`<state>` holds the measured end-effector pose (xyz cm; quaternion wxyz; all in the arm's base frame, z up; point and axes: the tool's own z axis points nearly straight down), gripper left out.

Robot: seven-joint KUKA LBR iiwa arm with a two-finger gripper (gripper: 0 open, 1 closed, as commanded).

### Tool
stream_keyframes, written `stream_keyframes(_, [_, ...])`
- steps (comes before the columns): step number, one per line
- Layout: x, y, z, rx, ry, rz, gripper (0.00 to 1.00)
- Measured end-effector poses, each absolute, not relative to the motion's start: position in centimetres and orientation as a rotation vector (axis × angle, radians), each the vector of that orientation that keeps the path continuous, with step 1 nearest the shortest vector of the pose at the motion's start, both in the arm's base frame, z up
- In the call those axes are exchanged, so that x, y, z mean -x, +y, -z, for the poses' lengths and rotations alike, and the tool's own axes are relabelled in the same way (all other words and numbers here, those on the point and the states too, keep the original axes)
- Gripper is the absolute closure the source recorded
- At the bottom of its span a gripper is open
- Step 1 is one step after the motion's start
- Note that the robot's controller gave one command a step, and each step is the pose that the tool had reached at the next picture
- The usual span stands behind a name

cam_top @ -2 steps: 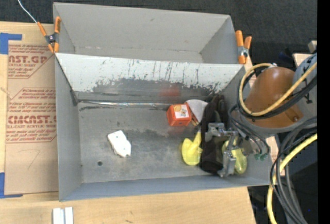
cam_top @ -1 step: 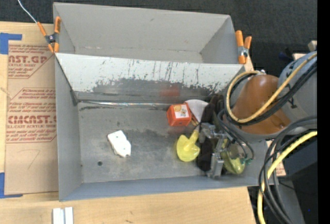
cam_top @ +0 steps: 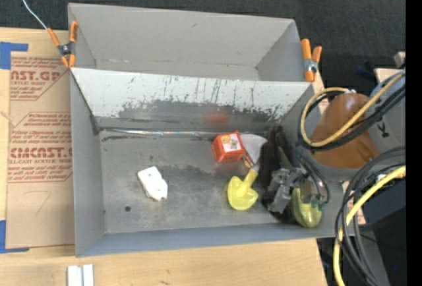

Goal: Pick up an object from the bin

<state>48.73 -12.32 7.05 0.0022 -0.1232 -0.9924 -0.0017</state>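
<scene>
Camera view, near right corner of the grey bin (cam_top: 87,166): one yellow-green rounded item (cam_top: 308,213), lying by the right wall at the near edge and partly covered by the gripper (cam_top: 285,192), which sits low, just to its left and over it. Contact between the two cannot be confirmed. Jaws: whether wide or narrow cannot be told, as they are lost among dark parts and cables. Just left of the gripper: one yellow plastic piece (cam_top: 242,194), bulbous, with a stub pointing far-right. Farther back along the right side: one black elongated shape (cam_top: 270,156), bin item or robot part not determinable. Beside it to the left: one small orange box (cam_top: 227,147) with a white piece (cam_top: 254,144) touching its right side. Well apart, near left: one white block (cam_top: 152,184), alone on bare floor. Handling note, by judgement: straddle the yellow-green item alone, clear of wall and yellow piece. Close across its fullest part and lift straight up. The rounded surface may slip.
</scene>
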Motion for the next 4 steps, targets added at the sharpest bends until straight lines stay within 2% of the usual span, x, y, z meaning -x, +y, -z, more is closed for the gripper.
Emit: stream_keyframes(4, [-48.7,-12.2,-8.3,0.385,-3.112,0.007,1.00])
